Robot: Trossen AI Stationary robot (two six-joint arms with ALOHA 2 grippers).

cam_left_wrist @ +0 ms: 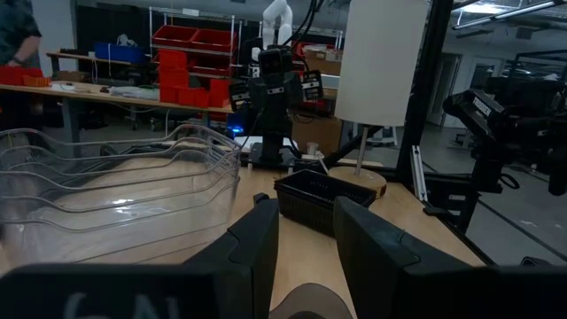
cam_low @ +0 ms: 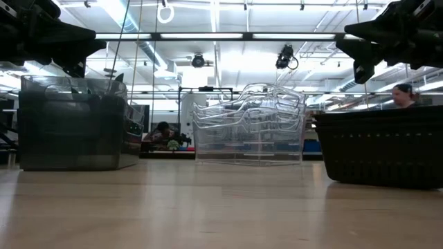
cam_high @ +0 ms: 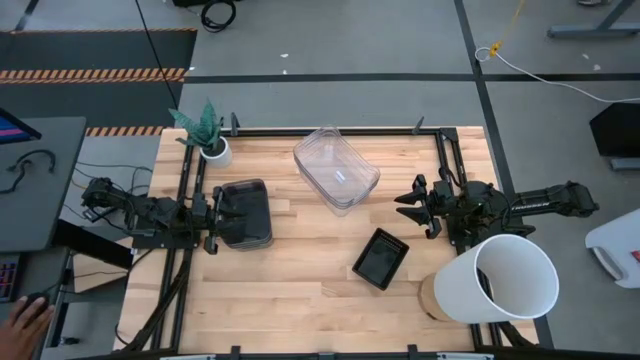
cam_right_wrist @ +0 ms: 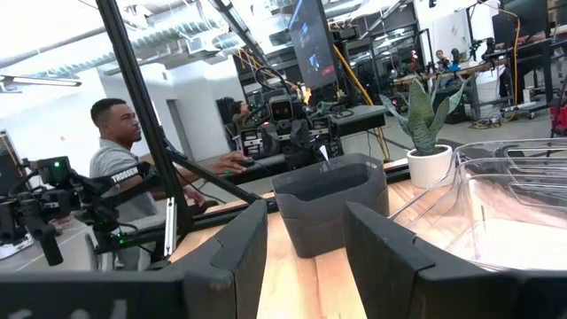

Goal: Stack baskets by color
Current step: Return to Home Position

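Note:
Several smoky grey baskets stand nested on the table's left part. A nested stack of clear baskets sits at the far middle, slightly skewed. One small black mesh basket rests alone on its base at the near right. My left gripper hovers open above the left rim of the grey stack, touching nothing. My right gripper hangs open above the table, right of the clear stack and beyond the black basket. Both wrist views show an empty gap between the fingers.
A lamp with a large white shade stands upright at the near right corner. A small white plant pot stands at the far left. Black frame rails run along the table's sides. A person is beyond the left side.

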